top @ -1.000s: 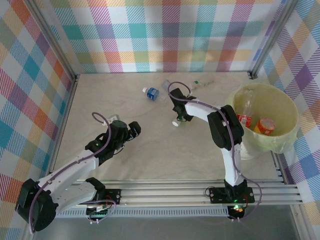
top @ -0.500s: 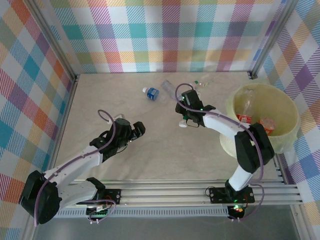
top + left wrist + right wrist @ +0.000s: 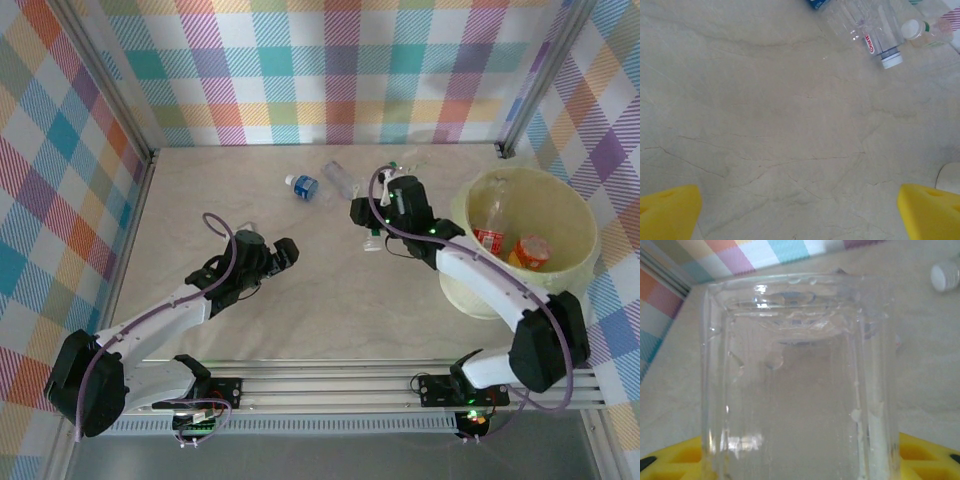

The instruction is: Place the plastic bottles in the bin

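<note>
My right gripper is shut on a clear plastic bottle, whose white cap points toward me in the top view. It hangs left of the bin, a pale yellow-green bucket holding a red-labelled bottle and an orange one. On the far table lie a blue-labelled bottle, a clear bottle and a small bottle. My left gripper is open over bare table. Its yellow fingertips stand wide apart, with the clear bottle ahead.
The marble-look table is walled by checked panels on three sides. A metal rail runs along the near edge. A loose white-capped bottle lies past the held one in the right wrist view.
The right arm has swung its elbow right and lifted the clear bottle. The left gripper has crept to the right.
</note>
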Controlling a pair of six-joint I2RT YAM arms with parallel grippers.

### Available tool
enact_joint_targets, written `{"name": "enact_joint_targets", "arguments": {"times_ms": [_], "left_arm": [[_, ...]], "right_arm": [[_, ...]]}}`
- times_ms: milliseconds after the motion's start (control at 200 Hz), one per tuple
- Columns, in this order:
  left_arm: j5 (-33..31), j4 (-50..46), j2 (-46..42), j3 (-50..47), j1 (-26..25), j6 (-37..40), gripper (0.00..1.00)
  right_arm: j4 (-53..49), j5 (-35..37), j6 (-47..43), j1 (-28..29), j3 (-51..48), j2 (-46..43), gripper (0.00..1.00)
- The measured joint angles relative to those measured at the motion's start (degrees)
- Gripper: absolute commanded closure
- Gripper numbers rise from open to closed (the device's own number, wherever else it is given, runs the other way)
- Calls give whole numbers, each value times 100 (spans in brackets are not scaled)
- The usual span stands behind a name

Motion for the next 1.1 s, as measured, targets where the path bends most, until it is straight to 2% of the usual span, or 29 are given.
{"name": "enact_joint_targets", "arguments": {"times_ms": [10,330,550,820,1100], "left_arm": [[0,0,2,4,0,-2,0],[92,2,149,111,0,0,0],[208,155,450,291,-4,-2,0],[299,264,684,490,-11,-4,0],[420,284,977,697,-39,-4,0]], "right_arm": [[2,-7,-22,0,0,-48,100],[-372,-26,-658,-2,219,-1226,100],[-861,481,-1268,-170,798,-2006,100],[-1491,1147,-2026,-866,1342,-2465,100],[-2354,1679,-2337,-2050,1705,-2522,100]]}}
